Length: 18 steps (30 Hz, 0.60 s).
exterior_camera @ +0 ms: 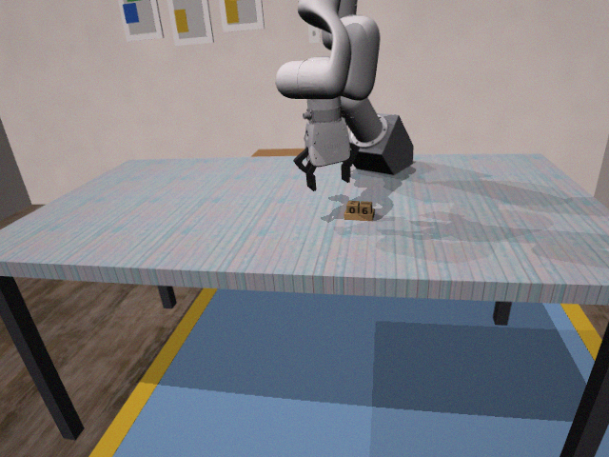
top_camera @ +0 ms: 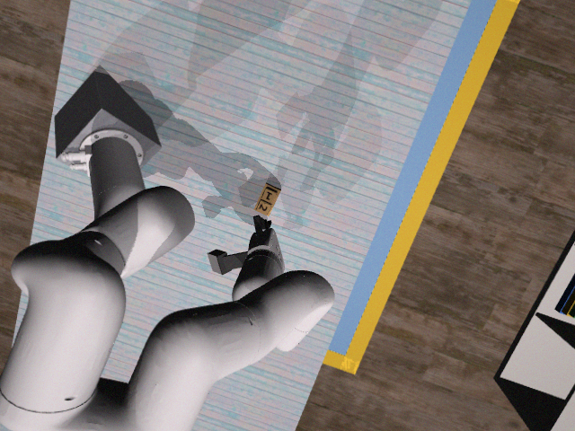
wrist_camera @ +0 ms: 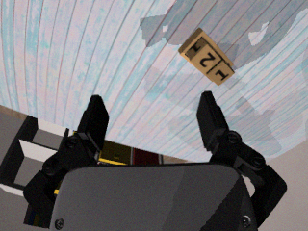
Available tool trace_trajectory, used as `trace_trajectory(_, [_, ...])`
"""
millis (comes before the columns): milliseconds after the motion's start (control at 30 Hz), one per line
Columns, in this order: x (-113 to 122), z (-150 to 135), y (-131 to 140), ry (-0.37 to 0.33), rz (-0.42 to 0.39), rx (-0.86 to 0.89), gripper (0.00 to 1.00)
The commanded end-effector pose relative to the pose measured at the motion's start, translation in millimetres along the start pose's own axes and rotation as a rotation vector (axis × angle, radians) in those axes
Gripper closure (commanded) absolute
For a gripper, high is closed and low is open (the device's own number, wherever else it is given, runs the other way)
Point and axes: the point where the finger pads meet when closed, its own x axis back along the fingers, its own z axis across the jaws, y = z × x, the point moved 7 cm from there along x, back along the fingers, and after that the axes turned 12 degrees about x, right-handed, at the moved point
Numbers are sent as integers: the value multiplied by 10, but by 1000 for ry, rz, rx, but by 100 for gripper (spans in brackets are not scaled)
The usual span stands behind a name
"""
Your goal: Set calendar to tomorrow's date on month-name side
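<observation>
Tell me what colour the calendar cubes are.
Light brown with black digits; wrist view shows best.

wood-look calendar cubes (top_camera: pixel 266 200) (exterior_camera: pixel 359 208) (wrist_camera: pixel 210 60), smooth glossy white arm (top_camera: pixel 65 320) (exterior_camera: pixel 361 56), matt black jaws (top_camera: pixel 262 224) (exterior_camera: pixel 328 183), ribbed tabletop (top_camera: pixel 371 56) (exterior_camera: pixel 196 221) (wrist_camera: pixel 48 58)

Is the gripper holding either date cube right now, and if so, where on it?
Nothing is held: the gripper is open, and both cubes sit in the tray, clear of its fingers.
</observation>
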Motion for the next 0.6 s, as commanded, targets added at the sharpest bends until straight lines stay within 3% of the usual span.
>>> trace_trajectory(0, [1, 143, 35, 0, -3, 143, 0])
trace_trajectory(333, [4, 494, 63, -13, -1, 549, 0])
trace_trajectory(433, [4, 509, 63, -15, -1, 570, 0])
trace_trajectory(467, [8, 599, 61, -23, 0, 690, 0])
trace_trajectory(567, [10, 656, 57, -30, 0, 772, 0])
